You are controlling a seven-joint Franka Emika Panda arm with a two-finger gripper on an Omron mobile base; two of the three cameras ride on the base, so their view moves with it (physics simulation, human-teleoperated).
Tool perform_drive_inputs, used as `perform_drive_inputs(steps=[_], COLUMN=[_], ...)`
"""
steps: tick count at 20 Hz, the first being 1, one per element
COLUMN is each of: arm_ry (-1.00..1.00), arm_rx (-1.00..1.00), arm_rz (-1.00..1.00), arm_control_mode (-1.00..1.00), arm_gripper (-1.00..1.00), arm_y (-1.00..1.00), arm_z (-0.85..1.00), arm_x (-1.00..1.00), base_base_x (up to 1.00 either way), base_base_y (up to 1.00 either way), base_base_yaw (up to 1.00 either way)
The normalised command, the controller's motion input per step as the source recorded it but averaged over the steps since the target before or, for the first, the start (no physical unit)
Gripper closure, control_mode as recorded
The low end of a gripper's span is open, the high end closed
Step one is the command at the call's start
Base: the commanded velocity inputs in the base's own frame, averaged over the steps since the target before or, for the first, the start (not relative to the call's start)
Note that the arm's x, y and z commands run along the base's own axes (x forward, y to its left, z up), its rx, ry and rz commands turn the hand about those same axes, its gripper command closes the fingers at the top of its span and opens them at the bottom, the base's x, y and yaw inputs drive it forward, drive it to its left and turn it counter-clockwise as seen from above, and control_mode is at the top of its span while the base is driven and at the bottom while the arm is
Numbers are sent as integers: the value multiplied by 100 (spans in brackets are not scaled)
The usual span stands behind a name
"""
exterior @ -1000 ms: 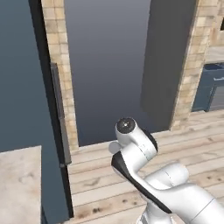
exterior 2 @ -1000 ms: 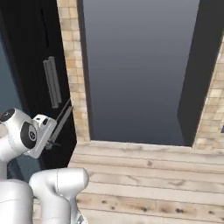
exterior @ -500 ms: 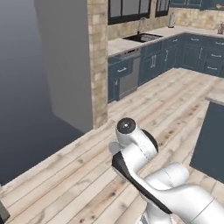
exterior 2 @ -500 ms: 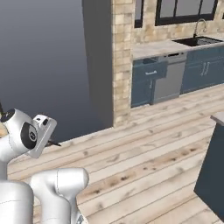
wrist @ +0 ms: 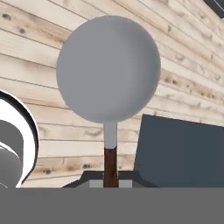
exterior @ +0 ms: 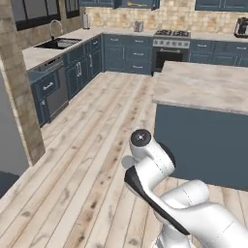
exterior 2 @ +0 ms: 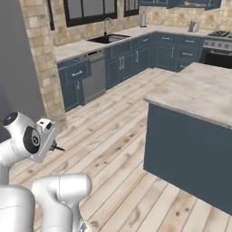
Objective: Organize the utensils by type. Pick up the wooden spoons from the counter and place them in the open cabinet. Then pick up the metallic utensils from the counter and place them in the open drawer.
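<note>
A metallic utensil (wrist: 108,70) with a round silver head and a thin dark handle stands up from my gripper (wrist: 110,177), which is shut on the handle. Behind it is pale wooden floor. In the right base view my gripper (exterior 2: 53,146) hangs low at the left, with the thin dark utensil (exterior 2: 59,148) poking out to the right. A beige counter (exterior: 213,35) over slate-blue cabinets runs along the far tiled wall, with a grey appliance (exterior: 240,26) at its right end. A wooden spoon in the open cabinet shows at the top, and the open drawer at the left.
An island (exterior: 203,82) with a beige top and dark blue sides stands close on the right (exterior 2: 195,90). A brick pillar (exterior: 19,97) rises at the left. A sink counter (exterior: 58,42) lines the left wall, a stove (exterior: 169,46) the back. Wooden floor (exterior: 97,145) lies between.
The whole picture has swung from a dark wall and doorway round to the kitchen, so the base has turned. The utensil stays in my shut gripper.
</note>
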Motion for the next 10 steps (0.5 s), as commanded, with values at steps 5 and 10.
perform_drive_inputs(steps=[5,10], arm_ry=[0,0], arm_rx=[0,0], arm_rz=[0,0], arm_control_mode=[100,100], arm_gripper=[100,100], arm_y=[0,0], arm_z=[0,0], arm_x=[0,0], base_base_x=[46,74], base_base_y=[18,44], base_base_yaw=[-40,-18])
